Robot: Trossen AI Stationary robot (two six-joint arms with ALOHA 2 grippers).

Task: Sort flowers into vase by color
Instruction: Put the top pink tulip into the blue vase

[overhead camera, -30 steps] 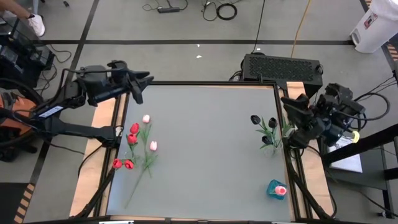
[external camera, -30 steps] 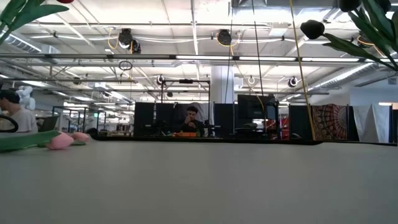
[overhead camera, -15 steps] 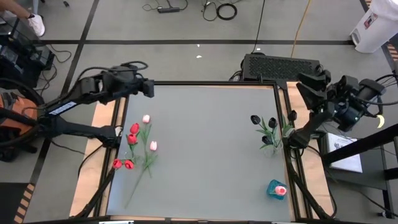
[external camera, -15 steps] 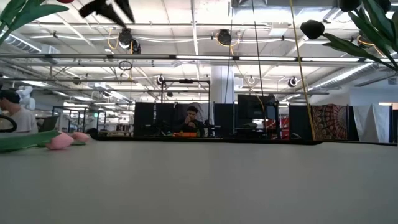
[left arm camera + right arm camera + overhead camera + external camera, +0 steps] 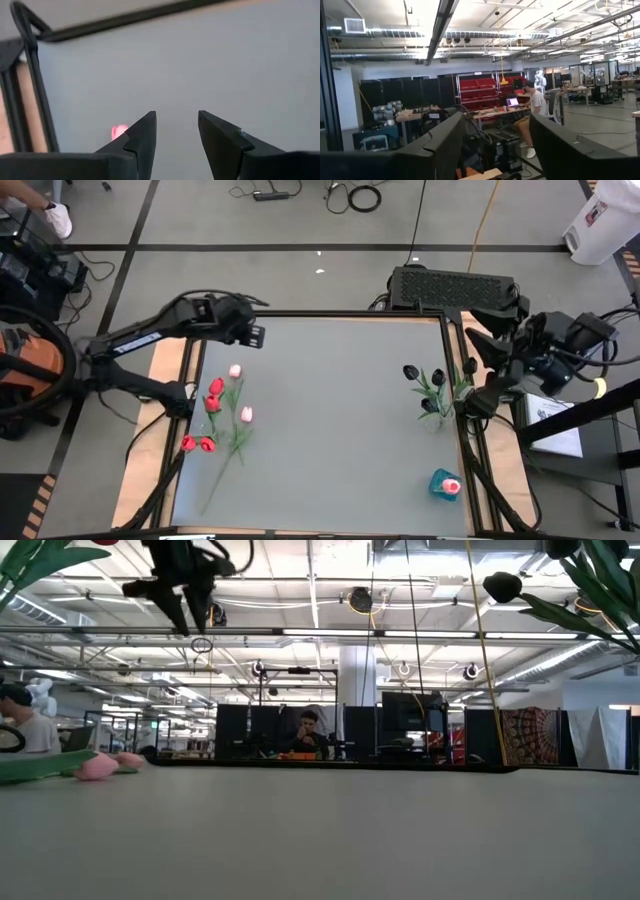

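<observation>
Left arm: reaches in from the left edge, forearm angled toward the far left corner of the tabletop; its pincer (image 5: pixel 254 333) hangs high above the surface with the two fingers (image 5: pixel 145 132) parted and nothing between them. Right arm: folded back beyond the right edge, wrist raised and level; its pincer (image 5: pixel 497 308) is likewise parted, fingers (image 5: pixel 445 137) holding nothing.

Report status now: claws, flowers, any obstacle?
Left claw open, empty, above table's far left corner. Right claw open, empty, off right edge. Red and pink flowers lie left; black flowers right. No obstacle seen.
</observation>
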